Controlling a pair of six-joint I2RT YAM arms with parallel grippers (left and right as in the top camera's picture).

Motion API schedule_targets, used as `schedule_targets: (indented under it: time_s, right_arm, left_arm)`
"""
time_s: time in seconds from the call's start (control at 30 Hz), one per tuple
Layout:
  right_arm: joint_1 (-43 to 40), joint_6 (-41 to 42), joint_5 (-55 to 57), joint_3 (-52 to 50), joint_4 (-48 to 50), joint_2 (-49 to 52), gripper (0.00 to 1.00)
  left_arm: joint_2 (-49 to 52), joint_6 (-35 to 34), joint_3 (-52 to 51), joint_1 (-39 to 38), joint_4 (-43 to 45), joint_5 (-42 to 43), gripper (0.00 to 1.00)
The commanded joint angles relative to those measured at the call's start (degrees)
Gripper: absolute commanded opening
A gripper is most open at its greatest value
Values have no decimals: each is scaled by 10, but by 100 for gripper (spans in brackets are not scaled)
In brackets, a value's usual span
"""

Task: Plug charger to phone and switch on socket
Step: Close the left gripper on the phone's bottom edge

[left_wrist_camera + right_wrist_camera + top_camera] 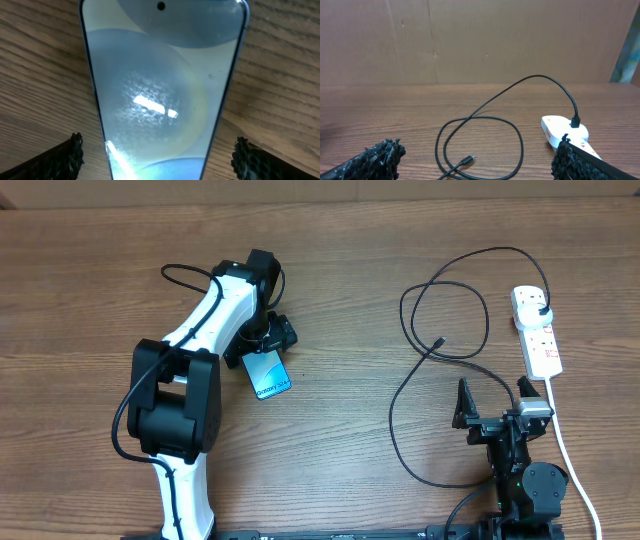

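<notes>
The phone [269, 376] lies flat on the wooden table, its blue-teal screen lit; in the left wrist view the phone [160, 90] fills the middle. My left gripper [264, 346] hovers over its far end, open [159, 156], one finger on each side of the phone, with wood showing between fingers and rim. The charger, a thin black cable, lies in loops at the right. Its small connector [440, 341] [468, 160] is free on the table and its plug [540, 308] [575, 121] sits in the white socket [538, 332] [561, 131]. My right gripper [493, 404] [476, 159] is open and empty, near the table's front edge.
The socket's thick white lead [566, 452] runs down past the right arm's base to the front edge. The left arm's own black cable [185, 273] loops behind it. A brown board wall [480, 40] closes the far side.
</notes>
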Motion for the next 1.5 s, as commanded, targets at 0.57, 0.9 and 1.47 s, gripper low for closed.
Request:
schedule_targets:
  time_s: [0.57, 0.9, 1.47]
  right_arm:
    - [2, -1, -3, -6, 1, -5, 100]
    - [2, -1, -3, -6, 1, -5, 100]
    - [2, -1, -3, -6, 1, -5, 100]
  left_arm:
    - [10, -14, 6, 6, 20, -57, 100]
    - [10, -14, -10, 6, 32, -40, 100]
    - [10, -14, -66, 6, 66, 2, 100]
